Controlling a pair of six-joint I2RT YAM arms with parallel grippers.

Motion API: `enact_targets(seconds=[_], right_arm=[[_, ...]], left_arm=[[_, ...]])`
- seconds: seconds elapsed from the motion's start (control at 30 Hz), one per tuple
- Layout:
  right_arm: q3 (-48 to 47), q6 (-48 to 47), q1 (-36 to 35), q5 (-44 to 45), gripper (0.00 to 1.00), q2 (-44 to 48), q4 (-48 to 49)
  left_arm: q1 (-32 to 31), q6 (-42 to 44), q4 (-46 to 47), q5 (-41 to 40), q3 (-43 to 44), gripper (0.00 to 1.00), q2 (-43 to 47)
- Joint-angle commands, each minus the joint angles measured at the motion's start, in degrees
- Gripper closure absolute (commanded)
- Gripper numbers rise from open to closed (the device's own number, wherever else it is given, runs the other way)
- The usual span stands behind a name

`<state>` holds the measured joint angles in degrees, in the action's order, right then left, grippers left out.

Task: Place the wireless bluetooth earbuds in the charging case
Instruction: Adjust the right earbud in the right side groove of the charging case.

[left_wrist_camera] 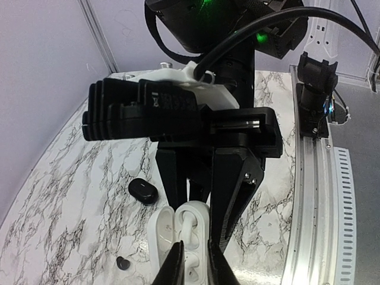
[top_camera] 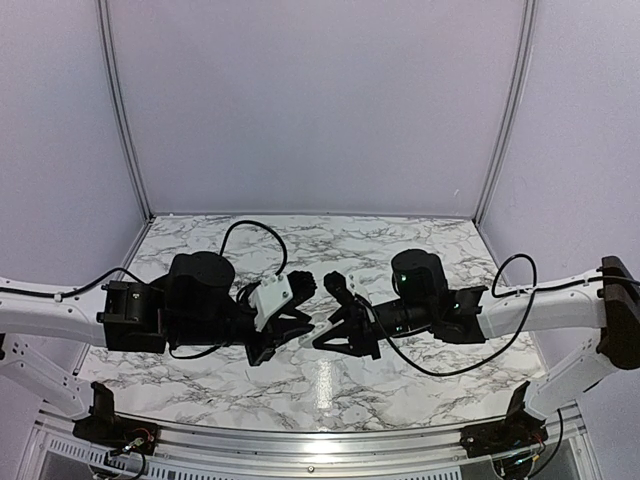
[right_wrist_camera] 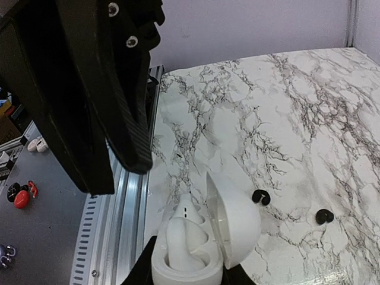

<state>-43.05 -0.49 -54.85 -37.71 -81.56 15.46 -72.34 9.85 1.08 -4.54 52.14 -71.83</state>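
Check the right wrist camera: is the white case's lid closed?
No, the lid of the white case stands swung open, with a white earbud showing inside.

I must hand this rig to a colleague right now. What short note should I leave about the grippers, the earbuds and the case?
Right gripper: shut on the white charging case, which is open.
Left gripper: close to the case; slightly open.
Done: one white earbud sits in the case.
To do: check the second earbud, which I cannot confirm; case not yet closed.
Two small black pieces lie on the table.
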Motion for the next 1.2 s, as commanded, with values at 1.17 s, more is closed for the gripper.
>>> enact_targets(seconds=[1.17], right_arm=[[-3.67, -2.93, -0.35, 2.63, 1.00, -0.35, -3.83]], left_arm=[[-0.26, 1.45, -7.58, -7.20, 8.13, 0.86, -9.12]])
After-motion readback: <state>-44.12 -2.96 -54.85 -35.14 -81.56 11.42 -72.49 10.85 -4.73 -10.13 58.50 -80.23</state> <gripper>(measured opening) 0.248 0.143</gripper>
